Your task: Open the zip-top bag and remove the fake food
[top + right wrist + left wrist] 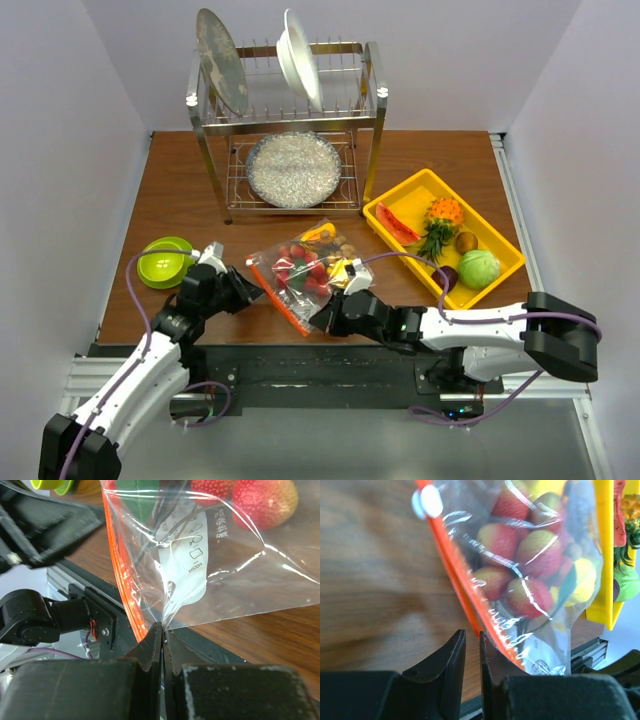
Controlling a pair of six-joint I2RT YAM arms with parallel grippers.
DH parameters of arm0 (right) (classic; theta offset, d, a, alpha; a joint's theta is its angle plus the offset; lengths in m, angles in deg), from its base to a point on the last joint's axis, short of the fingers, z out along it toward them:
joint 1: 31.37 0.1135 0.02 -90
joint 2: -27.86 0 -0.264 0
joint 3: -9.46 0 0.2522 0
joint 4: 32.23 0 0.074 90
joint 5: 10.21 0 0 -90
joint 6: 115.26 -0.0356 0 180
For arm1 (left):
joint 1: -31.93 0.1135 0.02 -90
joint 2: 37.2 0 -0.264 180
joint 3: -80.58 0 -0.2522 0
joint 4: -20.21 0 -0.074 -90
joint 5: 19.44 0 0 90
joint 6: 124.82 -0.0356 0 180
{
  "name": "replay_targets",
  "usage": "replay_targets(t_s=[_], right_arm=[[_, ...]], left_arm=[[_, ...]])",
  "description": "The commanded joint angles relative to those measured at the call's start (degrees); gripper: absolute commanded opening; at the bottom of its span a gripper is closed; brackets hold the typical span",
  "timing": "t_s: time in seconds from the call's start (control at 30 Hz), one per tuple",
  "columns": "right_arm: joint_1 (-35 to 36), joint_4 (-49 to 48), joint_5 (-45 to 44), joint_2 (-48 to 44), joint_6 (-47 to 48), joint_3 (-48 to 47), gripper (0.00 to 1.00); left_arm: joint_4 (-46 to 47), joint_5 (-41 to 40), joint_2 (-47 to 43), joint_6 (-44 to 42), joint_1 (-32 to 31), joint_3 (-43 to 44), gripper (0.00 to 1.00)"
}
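Left wrist view: the zip-top bag (545, 645) runs off the top edge, and wrinkled plastic blurs the fake food (535, 555) inside. Whether the left gripper (472, 636) pinches the zipper strip (452, 575) cannot be told. Right wrist view: the label (185, 570) print is unreadable; toy strawberries (262, 500) are cropped at top.

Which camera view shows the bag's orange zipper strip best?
The left wrist view: the zipper strip runs sharp and long across the frame. The right wrist view shows one curved stretch above its fingers; the top view shows it small.
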Motion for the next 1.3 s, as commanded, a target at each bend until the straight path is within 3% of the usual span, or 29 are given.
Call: replay_targets(t_s=[0.0, 0.47, 0.73, 0.87, 0.93, 1.0, 1.07, 1.2, 1.27], right_arm=[[0.22, 0.89, -0.23, 0.54, 1.47, -3.19, 0.00], [0.22, 0.63, 0.21, 1.69, 1.30, -3.72, 0.00], [0.22, 1.50, 0.30, 1.42, 1.30, -3.45, 0.00], [0.31, 2.38, 0.39, 1.34, 1.73, -4.33, 0.00], [0.22, 3.35, -0.22, 0.73, 2.17, -4.60, 0.00], [0.22, 4.31, -0.66, 0.02, 2.87, -4.95, 0.00], [0.31, 5.54, -1.19, -1.03, 4.36, -6.00, 0.00], [0.31, 8.62, -1.28, -2.35, 7.18, -7.93, 0.24], [0.31, 9.50, -1.28, -3.23, 8.49, -8.72, 0.29]], left_arm=[[4.52, -0.08, -0.38, 6.18, -1.22, -2.07, 0.22], [12.96, 1.32, 2.79, 8.11, -1.74, -6.37, 0.30], [27.71, 1.59, 6.91, 9.87, -2.27, -10.77, 0.34], [31.95, 1.50, 9.90, 9.70, -3.50, -10.16, 0.26], [32.83, 0.80, 10.87, 8.91, -4.29, -8.94, 0.12], [31.26, -0.34, 11.05, 6.63, -5.08, -6.92, 0.00], [25.29, -2.18, 10.44, 4.34, -5.26, -2.70, 0.00], [15.36, -6.05, 6.58, -2.85, -5.26, 4.42, 0.00], [9.29, -7.72, 5.95, -4.80, -5.26, 9.43, 0.00]])
